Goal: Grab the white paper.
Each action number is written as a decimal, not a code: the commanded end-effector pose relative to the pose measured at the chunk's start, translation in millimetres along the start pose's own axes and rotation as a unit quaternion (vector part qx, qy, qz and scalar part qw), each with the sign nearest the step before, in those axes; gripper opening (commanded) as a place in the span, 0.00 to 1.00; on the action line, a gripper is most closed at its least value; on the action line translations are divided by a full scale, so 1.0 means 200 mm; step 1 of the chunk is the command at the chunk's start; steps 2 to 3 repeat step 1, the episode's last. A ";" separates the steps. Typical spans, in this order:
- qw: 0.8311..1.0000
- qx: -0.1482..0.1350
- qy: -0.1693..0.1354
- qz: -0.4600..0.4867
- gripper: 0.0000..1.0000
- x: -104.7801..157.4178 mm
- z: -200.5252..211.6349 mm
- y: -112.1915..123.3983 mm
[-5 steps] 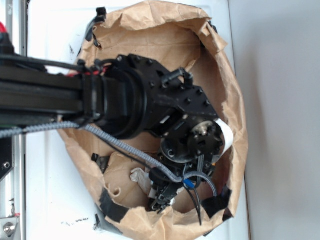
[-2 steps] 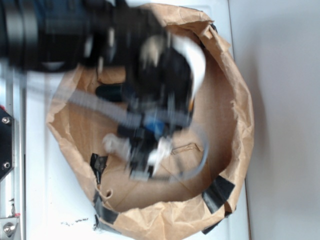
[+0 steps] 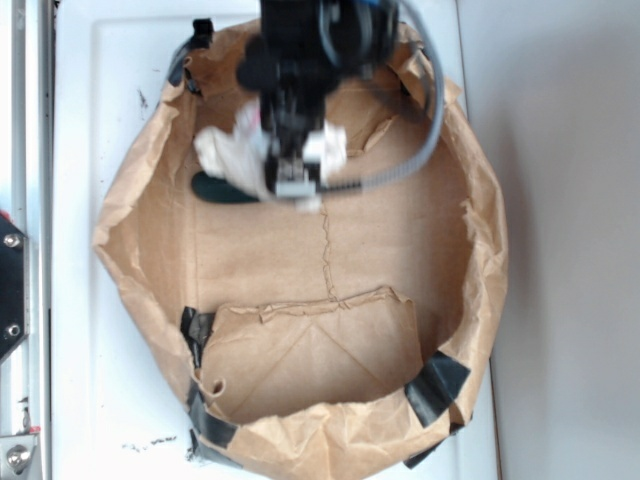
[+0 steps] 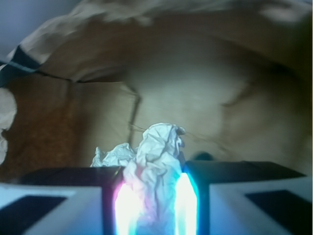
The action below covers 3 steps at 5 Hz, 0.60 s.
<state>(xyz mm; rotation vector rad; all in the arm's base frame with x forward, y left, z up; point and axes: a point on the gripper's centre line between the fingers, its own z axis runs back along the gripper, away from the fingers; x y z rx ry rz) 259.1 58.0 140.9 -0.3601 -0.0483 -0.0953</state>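
The white worktop [image 3: 90, 380] carried a large brown paper sheet [image 3: 330, 250], its edges turned up into a crumpled basin and patched at the near rim with strips of black tape [image 3: 437, 388]. Over the far part of that basin hung the black arm, blurred in the exterior view, with a grey cable [image 3: 425, 130] looping off to one side. At its lower end the hand [image 4: 155, 196] was clamped on the white paper [image 4: 155, 161]: the wrist view showed the wrinkled ball pinched between the two fingers [image 4: 73, 196], its crest standing up past them. From outside, the same ball [image 3: 235, 155] bulged out to one side of the hand, above the brown lining. I judged the grasp itself done, with the carry in hand; the next move called for keeping the squeeze firm and travelling steadily, since thin crushed paper gives way and could slip out. A dark green oblong object [image 3: 222, 189] lay on the lining just beside and below the ball, partly hidden by it; I could not tell whether they touched. The raised brown walls ringed the hand closely at the far side, so any sideways travel risked snagging the rim or the cable.
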 end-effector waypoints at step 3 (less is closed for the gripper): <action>0.987 0.130 0.003 0.093 0.87 -0.10 0.28 -0.15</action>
